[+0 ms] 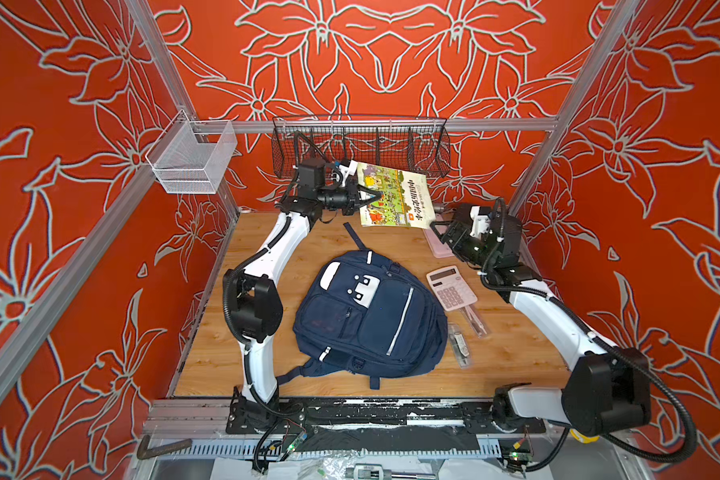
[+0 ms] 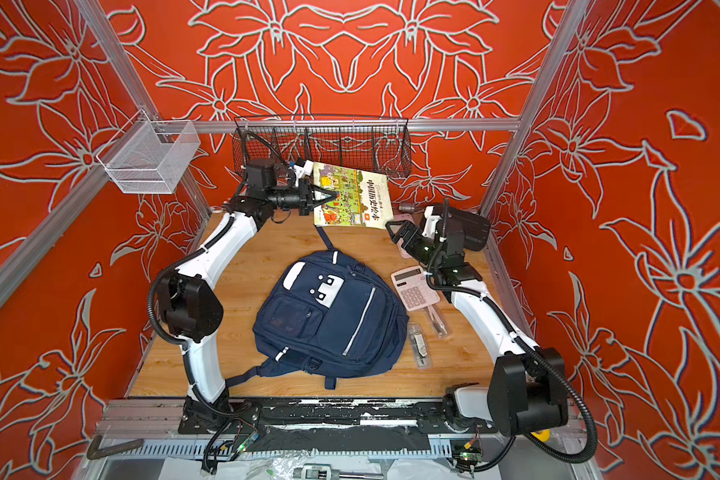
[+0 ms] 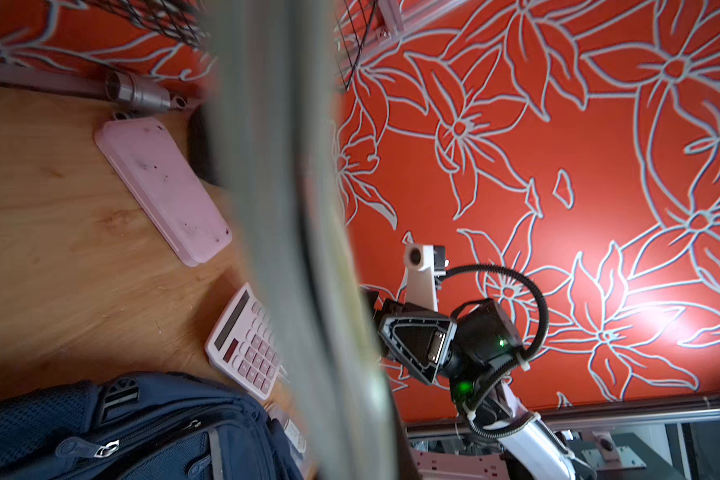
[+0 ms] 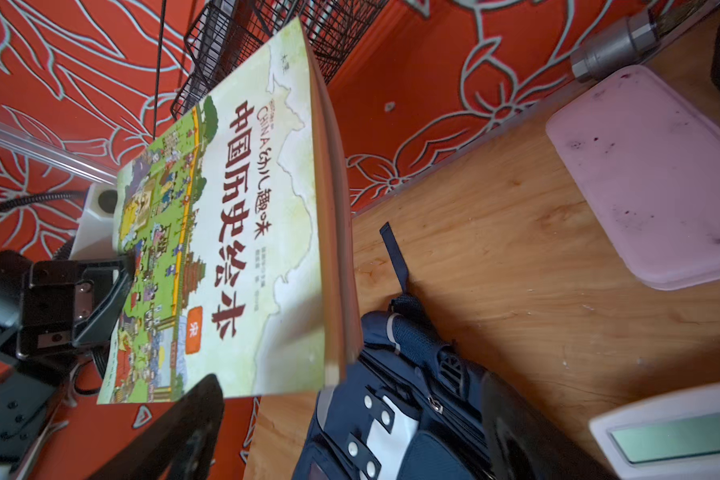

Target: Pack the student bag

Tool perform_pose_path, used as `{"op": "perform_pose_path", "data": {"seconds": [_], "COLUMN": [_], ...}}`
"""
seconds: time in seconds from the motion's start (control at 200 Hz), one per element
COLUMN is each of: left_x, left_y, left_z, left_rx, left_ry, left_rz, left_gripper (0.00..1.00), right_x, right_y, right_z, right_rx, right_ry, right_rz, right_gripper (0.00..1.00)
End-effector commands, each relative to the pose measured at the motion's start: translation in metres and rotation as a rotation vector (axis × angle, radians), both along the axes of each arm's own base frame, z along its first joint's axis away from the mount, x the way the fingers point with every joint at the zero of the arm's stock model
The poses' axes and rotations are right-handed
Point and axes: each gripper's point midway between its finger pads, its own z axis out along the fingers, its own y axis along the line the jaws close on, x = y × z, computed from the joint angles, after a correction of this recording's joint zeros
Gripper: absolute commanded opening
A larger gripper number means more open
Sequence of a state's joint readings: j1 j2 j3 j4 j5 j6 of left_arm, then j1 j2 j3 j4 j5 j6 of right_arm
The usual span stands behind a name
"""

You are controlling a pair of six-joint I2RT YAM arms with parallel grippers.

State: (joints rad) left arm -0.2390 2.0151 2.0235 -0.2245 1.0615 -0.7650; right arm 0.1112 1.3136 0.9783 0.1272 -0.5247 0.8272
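The student bag lies flat in the middle of the wooden table, navy with white patches, its zips closed as far as I can see. Above the table's back edge my left gripper is shut on the side edge of a picture book with a green and cream cover, and holds it in the air. In the right wrist view the book hangs above the bag. My right gripper stands open just off the book's lower right corner, with nothing between its fingers.
A pink calculator lies right of the bag. A flat pink case sits under my right gripper. Two clear packs of small tools lie at the front right. A black wire basket hangs on the back rail and a white mesh basket on the left side wall.
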Motion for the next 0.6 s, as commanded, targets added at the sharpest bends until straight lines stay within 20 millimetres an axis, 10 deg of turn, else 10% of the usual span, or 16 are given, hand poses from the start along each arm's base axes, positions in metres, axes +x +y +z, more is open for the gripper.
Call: {"op": "perform_pose_path", "data": {"seconds": [0.0,0.375,0.596], "left_x": [-0.022,-0.052,-0.052], "left_y": [-0.02,-0.062,-0.074], "left_z": [0.01,-0.001,-0.032], "left_rx": [0.01,-0.003,0.03], "left_ry": [-0.022,0.024,0.104], "left_rz": [-0.119,-0.285,-0.309], "left_gripper": [0.0,0.0,0.0], "right_x": [-0.013,0.004,0.006], "right_y": [-0.005,-0.014,-0.012], "right_z": [0.0,0.029,0.051], "right_rx": [0.014,0.227,0.359], "right_ry": [-0.006,-0.123,-0.179], "right_rz": [0.142,0.319,0.369], "right_gripper": [0.97,0.92,0.32]}}
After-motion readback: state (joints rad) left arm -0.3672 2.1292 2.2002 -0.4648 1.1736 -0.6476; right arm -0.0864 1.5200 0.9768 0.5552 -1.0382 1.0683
